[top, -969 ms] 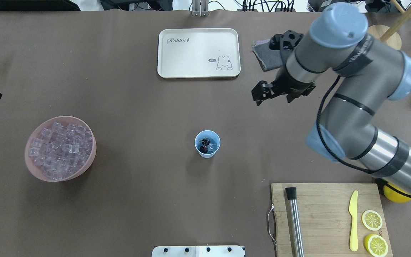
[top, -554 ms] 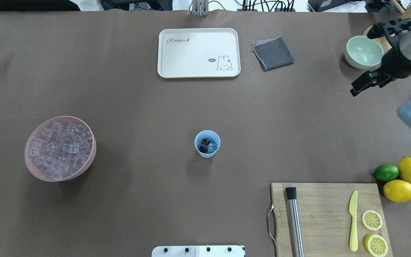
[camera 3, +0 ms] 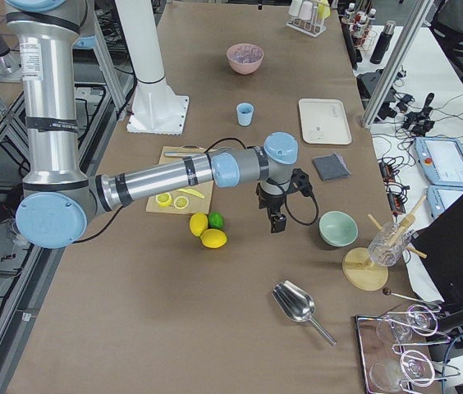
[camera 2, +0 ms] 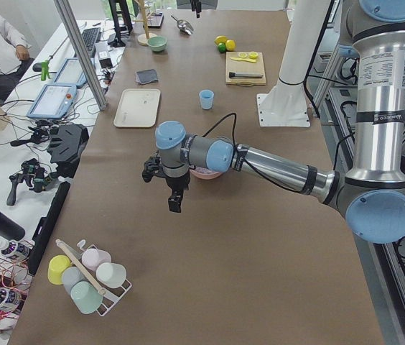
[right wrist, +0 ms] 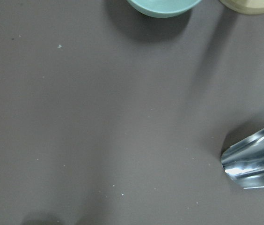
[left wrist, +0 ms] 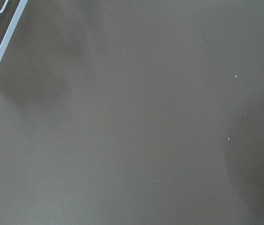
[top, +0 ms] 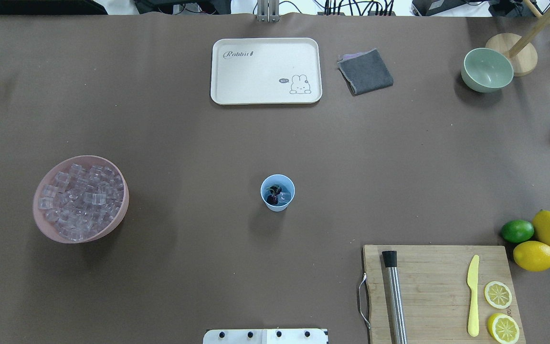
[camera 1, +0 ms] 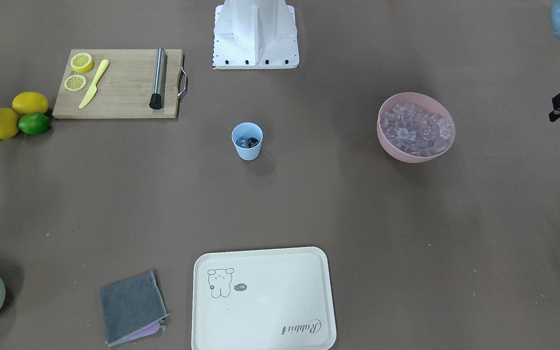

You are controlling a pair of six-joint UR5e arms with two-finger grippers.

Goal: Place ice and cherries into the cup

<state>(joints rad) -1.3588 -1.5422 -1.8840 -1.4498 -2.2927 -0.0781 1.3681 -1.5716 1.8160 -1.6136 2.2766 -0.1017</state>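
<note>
The cup (top: 277, 192) stood upright near the middle of the desk (top: 184, 143), and inside it we could see the dark cherries (top: 272, 196) lying against at least one piece of ice (top: 283, 195); how many pieces were in there we could not tell. The rest of the ice sat heaped in the pink bowl (top: 40, 224), well apart from the cup on our left. Our left claw (camera 2: 174, 207) hung over bare desk beyond that bowl, towards the desk's end. Our right claw (camera 3: 277, 223) hung at the other end, between the green bowl (camera 3: 337, 227) and the lemons, with the metal scoop (camera 3: 295, 304) lying near. Both claws were open, though we could not tell how far, and we saw nothing in either. We judged the filling step done or nearly so, since both kinds of thing were already in the cup. If more ice were wanted, the left claw was the nearer one: it would need to come over the pink bowl, pinch a single slippery cube and carry it across to drop it squarely into the narrow cup without knocking it.
</note>
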